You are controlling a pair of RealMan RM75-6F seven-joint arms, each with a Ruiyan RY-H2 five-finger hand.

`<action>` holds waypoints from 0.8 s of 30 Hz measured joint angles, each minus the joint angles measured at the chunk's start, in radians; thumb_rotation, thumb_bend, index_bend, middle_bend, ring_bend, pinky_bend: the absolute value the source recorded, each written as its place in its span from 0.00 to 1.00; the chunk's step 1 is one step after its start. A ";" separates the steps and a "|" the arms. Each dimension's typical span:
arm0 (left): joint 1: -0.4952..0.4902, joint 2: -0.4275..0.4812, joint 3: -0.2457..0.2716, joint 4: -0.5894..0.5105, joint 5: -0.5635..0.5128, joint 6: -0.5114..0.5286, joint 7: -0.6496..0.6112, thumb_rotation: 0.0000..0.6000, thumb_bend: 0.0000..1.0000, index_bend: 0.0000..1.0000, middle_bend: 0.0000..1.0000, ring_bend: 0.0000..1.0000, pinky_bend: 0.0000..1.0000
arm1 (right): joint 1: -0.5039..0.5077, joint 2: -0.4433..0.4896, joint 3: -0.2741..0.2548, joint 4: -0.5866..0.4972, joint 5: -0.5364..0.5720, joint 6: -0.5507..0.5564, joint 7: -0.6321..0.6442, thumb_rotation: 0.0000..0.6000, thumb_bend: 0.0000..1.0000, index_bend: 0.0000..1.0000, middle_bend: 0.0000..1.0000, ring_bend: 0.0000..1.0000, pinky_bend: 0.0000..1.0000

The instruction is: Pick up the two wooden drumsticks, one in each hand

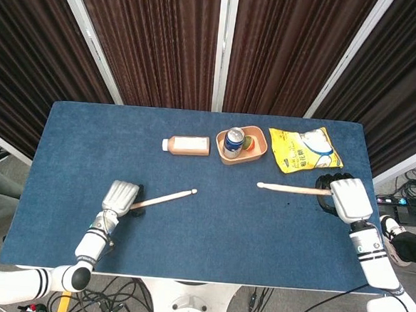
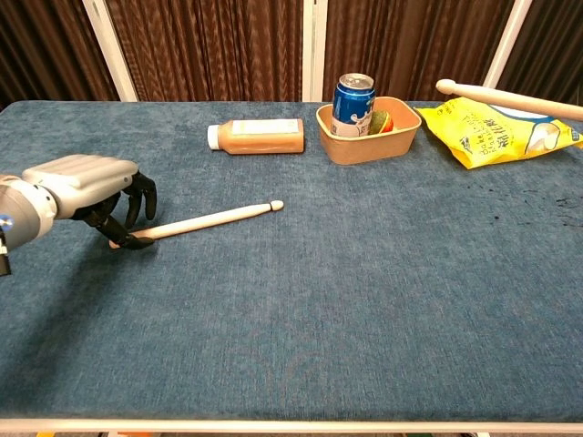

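Observation:
One wooden drumstick (image 1: pixel 166 198) (image 2: pixel 211 218) lies flat on the blue table, tip pointing right. My left hand (image 1: pixel 120 196) (image 2: pixel 84 185) hovers over its butt end, fingers (image 2: pixel 138 202) curved down around it and the thumb touching the stick. The stick still rests on the cloth. The second drumstick (image 1: pixel 291 189) (image 2: pixel 506 98) is held level above the table's right side, tip pointing left. My right hand (image 1: pixel 349 195) grips its butt end; this hand is outside the chest view.
An orange bottle (image 1: pixel 187 145) (image 2: pixel 258 137) lies on its side at the back. Beside it a tan bowl (image 1: pixel 256 149) (image 2: pixel 369 144) holds a blue can (image 1: pixel 234 139) (image 2: pixel 353 100). A yellow snack bag (image 1: pixel 305 150) (image 2: pixel 496 127) lies behind the raised stick.

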 measured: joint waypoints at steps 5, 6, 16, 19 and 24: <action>-0.020 -0.016 0.009 0.011 -0.042 0.000 0.028 0.75 0.26 0.45 0.53 0.71 0.72 | -0.002 -0.002 -0.002 0.008 0.000 -0.002 0.009 1.00 0.58 0.72 0.65 0.44 0.43; -0.023 -0.020 0.012 0.014 -0.045 0.002 0.029 0.75 0.27 0.46 0.54 0.71 0.72 | -0.003 -0.003 -0.002 0.011 0.001 -0.004 0.010 1.00 0.58 0.72 0.65 0.44 0.43; -0.034 -0.023 0.026 0.020 -0.054 0.015 0.021 0.74 0.30 0.47 0.55 0.71 0.72 | -0.001 -0.009 -0.003 0.023 0.002 -0.013 0.018 1.00 0.58 0.72 0.65 0.44 0.43; -0.037 -0.021 0.030 0.020 -0.057 0.016 0.021 0.75 0.30 0.47 0.55 0.71 0.72 | -0.001 -0.009 -0.003 0.024 0.002 -0.015 0.018 1.00 0.58 0.72 0.65 0.44 0.43; -0.042 -0.022 0.034 0.019 -0.058 0.021 0.019 0.74 0.31 0.48 0.56 0.71 0.72 | -0.001 -0.011 -0.004 0.025 0.003 -0.017 0.017 1.00 0.58 0.72 0.64 0.44 0.43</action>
